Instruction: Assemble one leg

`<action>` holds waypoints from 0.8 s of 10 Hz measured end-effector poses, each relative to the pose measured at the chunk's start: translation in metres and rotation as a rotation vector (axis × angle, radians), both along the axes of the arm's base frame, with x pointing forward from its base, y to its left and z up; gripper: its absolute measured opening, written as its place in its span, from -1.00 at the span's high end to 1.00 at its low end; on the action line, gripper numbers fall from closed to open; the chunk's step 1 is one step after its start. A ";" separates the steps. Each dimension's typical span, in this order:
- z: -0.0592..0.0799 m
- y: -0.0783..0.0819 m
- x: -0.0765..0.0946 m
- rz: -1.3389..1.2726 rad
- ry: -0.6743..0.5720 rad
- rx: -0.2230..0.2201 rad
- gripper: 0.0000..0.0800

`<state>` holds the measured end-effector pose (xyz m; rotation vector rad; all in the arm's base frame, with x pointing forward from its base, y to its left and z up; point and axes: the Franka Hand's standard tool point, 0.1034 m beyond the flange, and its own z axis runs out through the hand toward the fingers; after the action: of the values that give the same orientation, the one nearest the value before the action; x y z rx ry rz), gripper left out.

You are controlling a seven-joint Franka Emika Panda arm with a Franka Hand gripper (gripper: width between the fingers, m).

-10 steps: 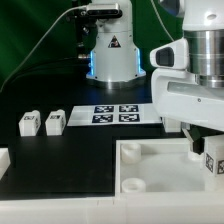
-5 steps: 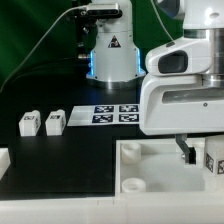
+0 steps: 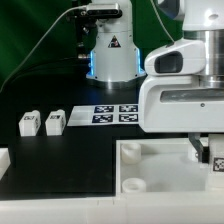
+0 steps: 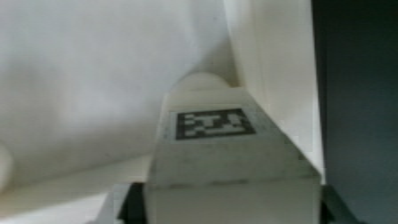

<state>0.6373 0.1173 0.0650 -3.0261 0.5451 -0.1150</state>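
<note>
1. Exterior view: 2 small white legs [image 3: 42, 122] stand side by side on the black table [image 3: 60, 160] at the exterior view's left, each with a black-and-white tag on its face.
2. Exterior view: 1 marker board [image 3: 106, 115] lies flat just beside those 2 legs, toward the exterior view's right, and shows 4 printed tags.
3. Exterior view: 1 large white tray-like part [image 3: 150, 170] fills the near foreground; 2 round corner sockets show along its edge at the exterior view's left.
4. Exterior view: the arm's white body covers the exterior view's right, and the gripper [image 3: 203, 150] hangs low over the tray-like part. 1 dark finger [image 3: 198, 149] shows, with a tagged white piece [image 3: 217, 161] beside it at the frame edge. I cannot tell from here how the jaws stand.
5. Exterior view: 1 robot base [image 3: 110, 50] stands behind the marker board.
6. Wrist view: 1 leg [image 4: 222, 150] with 1 square tag rises between the 2 dark fingertips [image 4: 128, 205], which press against its 2 sides, clamped on it. White surfaces of the tray-like part [image 4: 89, 80] lie behind it.
</note>
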 end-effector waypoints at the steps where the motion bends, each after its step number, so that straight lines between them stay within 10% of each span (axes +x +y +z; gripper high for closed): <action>1: 0.000 -0.001 0.000 -0.099 0.005 0.007 0.26; 8: -0.001 -0.007 -0.005 -1.336 0.165 0.137 0.26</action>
<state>0.6325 0.1099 0.0640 -2.0019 2.2843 0.1133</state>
